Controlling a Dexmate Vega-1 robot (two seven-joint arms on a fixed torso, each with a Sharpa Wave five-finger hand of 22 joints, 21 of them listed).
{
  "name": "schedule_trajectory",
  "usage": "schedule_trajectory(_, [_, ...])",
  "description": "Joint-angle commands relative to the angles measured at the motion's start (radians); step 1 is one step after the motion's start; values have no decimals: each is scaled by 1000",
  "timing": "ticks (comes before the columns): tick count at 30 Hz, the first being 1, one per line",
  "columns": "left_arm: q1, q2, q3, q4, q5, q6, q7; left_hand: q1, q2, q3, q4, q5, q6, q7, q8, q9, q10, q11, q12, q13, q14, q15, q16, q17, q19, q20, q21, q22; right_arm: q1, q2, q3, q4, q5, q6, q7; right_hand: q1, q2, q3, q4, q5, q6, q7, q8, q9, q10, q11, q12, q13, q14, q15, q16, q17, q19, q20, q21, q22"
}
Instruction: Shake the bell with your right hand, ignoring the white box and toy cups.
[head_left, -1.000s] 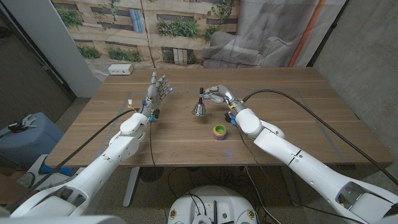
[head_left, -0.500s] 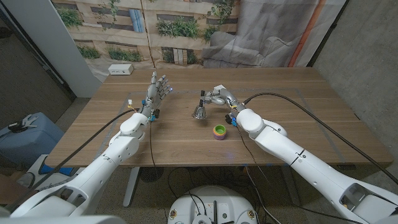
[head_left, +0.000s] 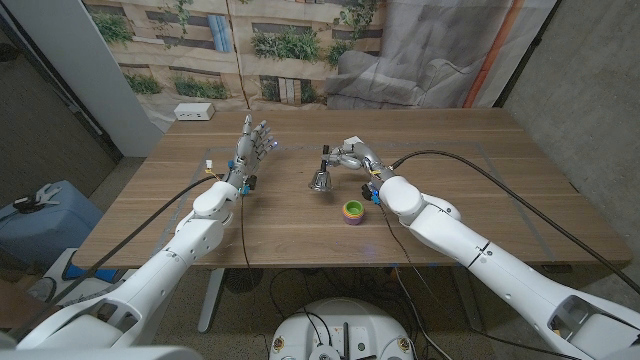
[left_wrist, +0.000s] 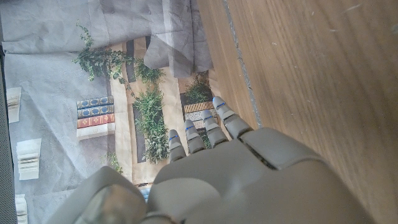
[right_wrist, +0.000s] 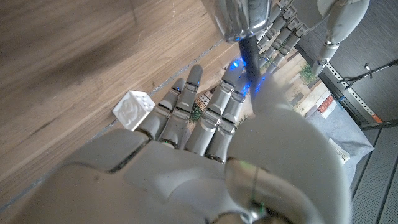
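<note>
The right hand (head_left: 350, 155) is holding the bell (head_left: 320, 177) by its dark handle, just right of the middle of the wooden table (head_left: 480, 190). Its arm is reaching in from the near right corner, bent at the elbow, with the forearm angling toward the far left. The fingers are curling round the handle from the right, and the bell's silver body is hanging below them, tilted, its mouth close to the tabletop; whether it is touching the wood cannot be told. In the right wrist view the hand (right_wrist: 205, 143) is showing its back, fingers (right_wrist: 180, 115) stretching toward the bell (right_wrist: 239, 18), whose handle is running down beside the thumb.

The left hand (head_left: 255, 142) is held level above the left part of the table, palm on edge, fingers spread and pointing toward the far side, holding nothing. Its arm is stretching in from the near left corner.

The toy cups (head_left: 352, 211) are sitting stacked just near of the bell. The white box (head_left: 194, 112) is lying at the far left corner.
</note>
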Motion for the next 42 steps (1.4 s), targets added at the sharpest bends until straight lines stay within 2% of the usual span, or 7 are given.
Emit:
schedule_trajectory(1, [0,0,0,0,0,0,0,1,7,-1,7,7,0,-6,6,4,2,-5,6,5,9,-98,6,5,8,1,7,6,-7,5,-16,16,-64,52,-67,26,2,3,-12,5,3,-8,-5,1,3,-1,-2,3,4,-156,8,6,2,-30,-2,3])
schedule_trajectory(9, [0,0,0,1,0,0,0,1,7,-1,7,6,-1,-6,6,4,1,-6,6,5,9,-99,6,5,8,1,7,6,-9,24,-30,66,-145,132,-132,46,-1,4,-21,5,4,-12,-6,2,0,-2,-4,5,2,-157,12,11,0,-35,-3,3])
schedule_trajectory(18, [0,0,0,1,0,0,-2,1,6,-1,7,6,-1,-6,6,4,2,-4,6,5,9,-100,5,5,8,1,7,6,-5,61,-50,146,-290,244,-254,63,-6,5,-27,5,5,-14,-6,2,0,-3,-4,8,-1,-159,14,14,0,-41,-3,3])
schedule_trajectory(30, [0,0,0,0,0,0,0,1,7,-1,7,7,-1,-6,6,4,2,-4,6,5,9,-98,5,5,8,1,7,6,-5,90,-54,173,-407,248,-329,101,-32,-2,-35,10,2,-25,-7,5,-2,-5,-6,10,-5,-161,16,18,9,-50,-1,3])
schedule_trajectory(42, [0,0,0,0,0,0,0,2,7,-1,7,7,0,-6,6,4,3,-4,6,5,9,-98,5,5,8,1,7,6,13,117,-75,237,-532,270,-434,128,-41,-6,-30,13,-4,-30,-9,7,-6,-5,-9,11,-1,-156,22,22,14,-52,0,3])
